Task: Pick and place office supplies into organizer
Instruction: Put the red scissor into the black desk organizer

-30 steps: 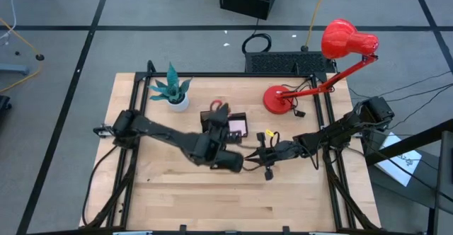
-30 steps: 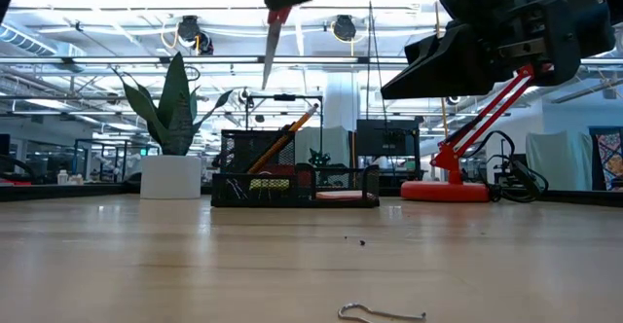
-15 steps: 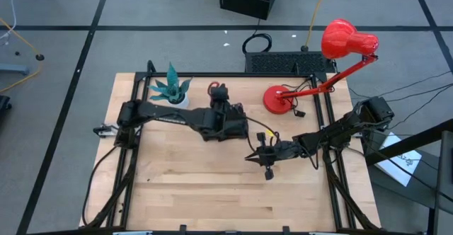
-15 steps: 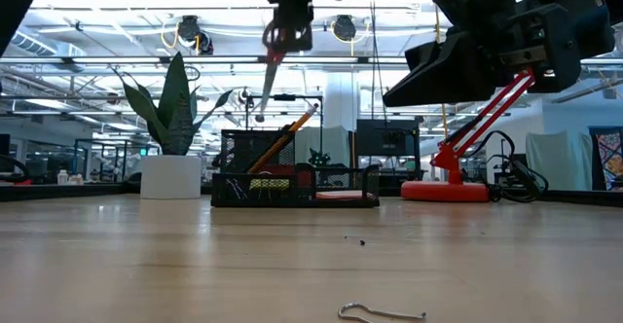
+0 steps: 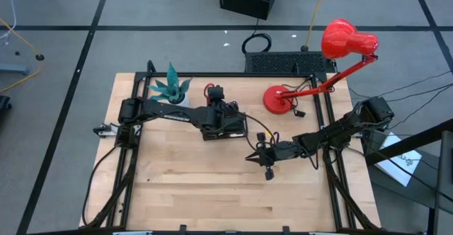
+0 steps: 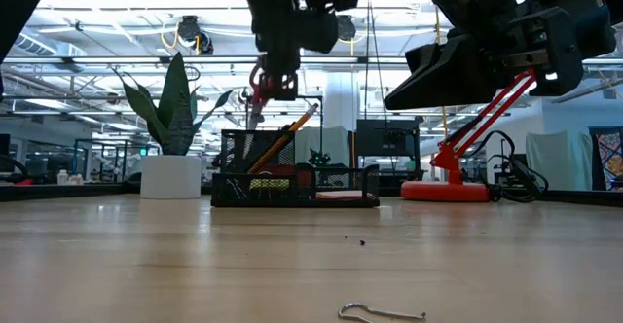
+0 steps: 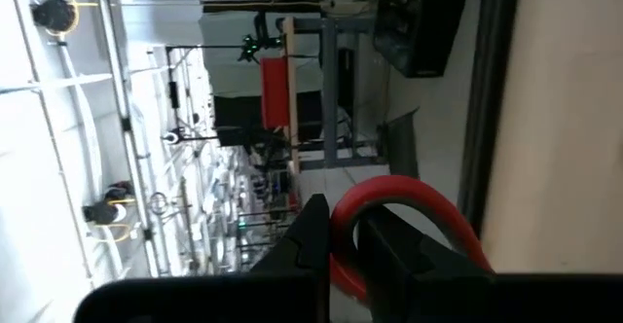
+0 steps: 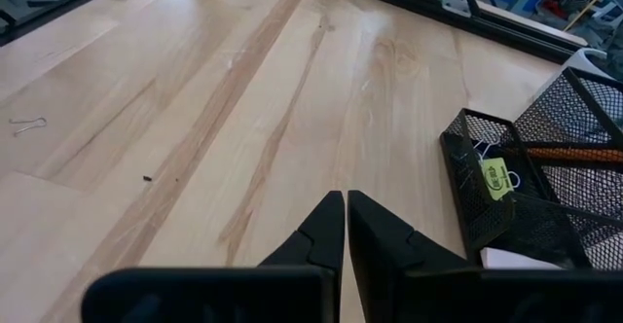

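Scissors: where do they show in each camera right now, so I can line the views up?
High view: scissors held by the left gripper, beside the plant.
Low view: hanging above the organizer, upper middle.
Left wrist view: red handle loop at the fingers.
Right wrist view: not in it.
Shared landmark: the organizer.

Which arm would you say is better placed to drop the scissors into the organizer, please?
The left. Its gripper already holds the red-handled scissors just behind the organizer. The right gripper is shut, empty, over bare table.
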Robot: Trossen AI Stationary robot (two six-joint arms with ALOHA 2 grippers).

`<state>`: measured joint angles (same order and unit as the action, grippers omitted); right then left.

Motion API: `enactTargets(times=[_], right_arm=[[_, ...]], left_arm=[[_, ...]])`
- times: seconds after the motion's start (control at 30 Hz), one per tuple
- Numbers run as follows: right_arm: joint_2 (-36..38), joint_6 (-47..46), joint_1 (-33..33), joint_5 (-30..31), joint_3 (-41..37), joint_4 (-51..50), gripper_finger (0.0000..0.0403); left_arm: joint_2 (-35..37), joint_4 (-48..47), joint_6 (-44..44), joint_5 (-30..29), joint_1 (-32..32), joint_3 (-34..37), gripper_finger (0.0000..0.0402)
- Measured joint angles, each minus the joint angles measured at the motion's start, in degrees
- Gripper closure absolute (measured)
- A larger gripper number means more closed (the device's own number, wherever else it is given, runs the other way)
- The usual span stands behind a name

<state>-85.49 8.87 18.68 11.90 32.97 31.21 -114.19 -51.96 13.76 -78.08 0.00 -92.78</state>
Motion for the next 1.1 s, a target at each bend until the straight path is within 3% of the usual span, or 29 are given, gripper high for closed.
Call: enactTargets(times=[0.3,0.5,0.7,0.83,1.1], right_arm=[[0.00,0.23,-0.66,0.00,-0.02,-0.07,0.0389],[0.00,-0.20,-1.09,0.00,-0.02,-0.23,0.0389],[0.00,0.04,-1.09,-0.02,-0.02,-0.18,0.0389],[0.00,0.16,-1.09,-0.02,-0.02,-0.18,0.0389],[0.00,0.13,-1.09,0.00,-0.02,-0.22,0.0389]], left_arm=[[0.17,12.29,-0.27,1.83,-0.01,8.31,0.0371],[0.31,15.04,0.36,1.32,-0.32,10.44,0.0371],[0.02,19.67,14.99,1.68,-1.81,10.74,0.0371],[-0.07,24.41,24.31,5.20,-3.30,10.74,0.0371],[-0.15,25.07,19.42,8.32,-4.10,10.78,0.0371]])
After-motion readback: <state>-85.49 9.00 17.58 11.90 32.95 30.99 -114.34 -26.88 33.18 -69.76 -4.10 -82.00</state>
